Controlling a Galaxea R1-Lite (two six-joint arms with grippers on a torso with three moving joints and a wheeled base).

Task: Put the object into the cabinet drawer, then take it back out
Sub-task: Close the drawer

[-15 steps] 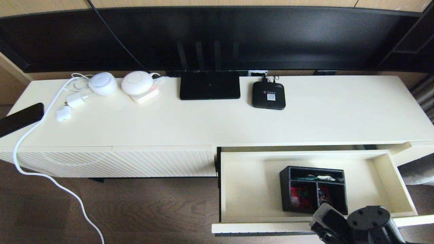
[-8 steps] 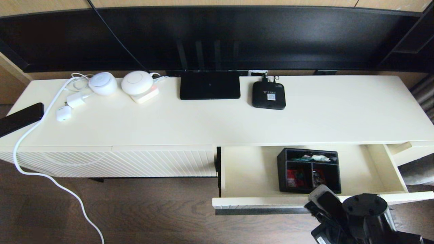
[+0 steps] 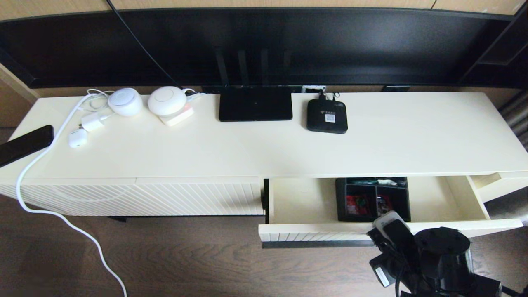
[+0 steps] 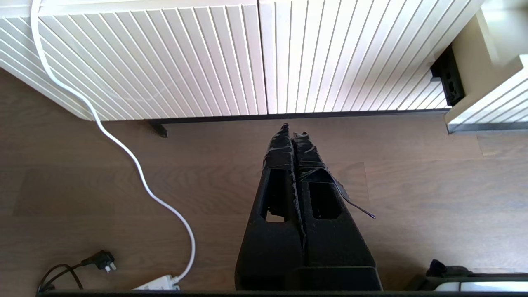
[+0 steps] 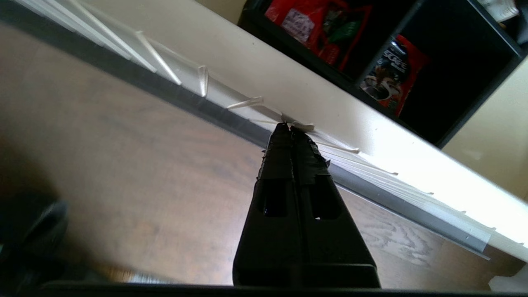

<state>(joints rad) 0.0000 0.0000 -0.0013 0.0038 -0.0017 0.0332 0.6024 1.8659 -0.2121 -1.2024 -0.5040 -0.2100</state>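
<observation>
The black organizer box (image 3: 371, 200) with red packets lies inside the cream cabinet drawer (image 3: 301, 198), its far edge under the cabinet top. The right wrist view looks over the front rim at the organizer box (image 5: 371, 41). The drawer stands partly open, with its ribbed front (image 3: 313, 235) and dark bottom strip (image 3: 317, 244) facing me. My right gripper (image 5: 290, 127) is shut and empty, its tips pressed against the ribbed front (image 5: 231, 88). My left gripper (image 4: 292, 130) is shut and empty, low over the floor before the handleless ribbed panel (image 4: 165, 57).
On the cabinet top (image 3: 412, 140) sit a flat black router (image 3: 255, 103), a small black box with a white label (image 3: 326, 116), white round devices (image 3: 166, 100) and a phone (image 3: 24, 144). A white cable (image 3: 41, 210) trails onto the wooden floor.
The drawer has slid inward toward the cabinet, carrying the organizer box partly under the top. My right arm has moved forward with the drawer front.
</observation>
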